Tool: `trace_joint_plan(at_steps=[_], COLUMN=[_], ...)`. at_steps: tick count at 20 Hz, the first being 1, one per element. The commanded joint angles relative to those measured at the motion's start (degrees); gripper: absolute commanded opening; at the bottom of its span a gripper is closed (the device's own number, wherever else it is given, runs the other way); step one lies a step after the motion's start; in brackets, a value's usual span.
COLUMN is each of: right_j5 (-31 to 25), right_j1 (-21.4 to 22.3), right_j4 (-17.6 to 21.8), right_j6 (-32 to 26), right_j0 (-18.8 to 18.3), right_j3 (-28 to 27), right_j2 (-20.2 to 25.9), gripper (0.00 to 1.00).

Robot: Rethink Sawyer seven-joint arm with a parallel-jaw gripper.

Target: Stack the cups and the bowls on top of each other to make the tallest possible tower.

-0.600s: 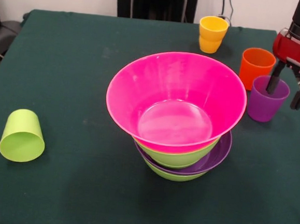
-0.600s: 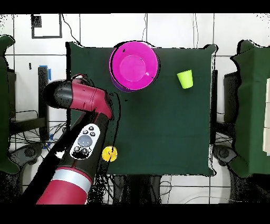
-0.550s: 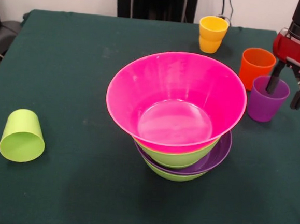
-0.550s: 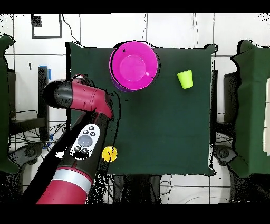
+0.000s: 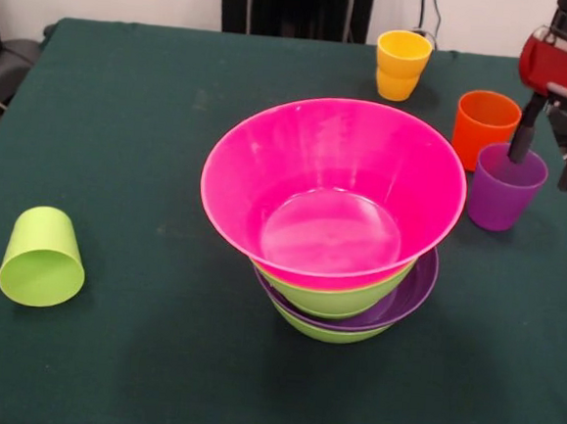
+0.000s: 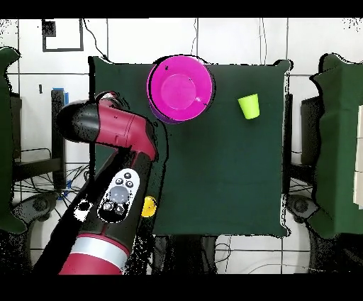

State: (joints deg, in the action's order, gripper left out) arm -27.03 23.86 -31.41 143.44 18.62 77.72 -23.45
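While a dark green cloth (image 5: 124,111) is spread over the whole table, the tower (image 5: 333,211) is found near its middle, with the pink bowl (image 5: 333,182) seated on top of lime green and purple layers, and a lime green cup (image 5: 42,257) is laid on its side well apart from it. At one table edge the gripper (image 5: 551,155) is seen spread apart, one finger above the upright purple cup (image 5: 504,187) and the other above and off to its side, nothing being squeezed; the orange cup (image 5: 484,126) stands just beside, the yellow-orange cup (image 5: 401,64) near the far edge. Seen from overhead, a white tiled floor (image 6: 234,39) is shown around the table, with dark chairs (image 6: 330,142) drawn up at both sides.
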Motion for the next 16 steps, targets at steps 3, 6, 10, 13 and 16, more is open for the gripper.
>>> trace_joint_plan(at_steps=[3, 6, 10, 13, 16], right_j5=[-3.03, -3.00, -4.11, -4.80, -4.36], right_j1=[0.40, 0.18, 0.12, 0.03, 0.47], right_j4=[0.41, -0.16, -0.73, -1.20, -1.66], right_j6=[9.50, 11.05, 12.61, 13.07, 12.64], right_j0=[2.24, 3.29, 4.69, 5.38, 5.51], right_j3=[6.61, 7.11, 7.98, 8.34, 9.85], right_j2=[5.28, 4.96, 4.61, 4.48, 4.98], gripper=[1.00, 1.00, 1.00, 1.00, 1.00])
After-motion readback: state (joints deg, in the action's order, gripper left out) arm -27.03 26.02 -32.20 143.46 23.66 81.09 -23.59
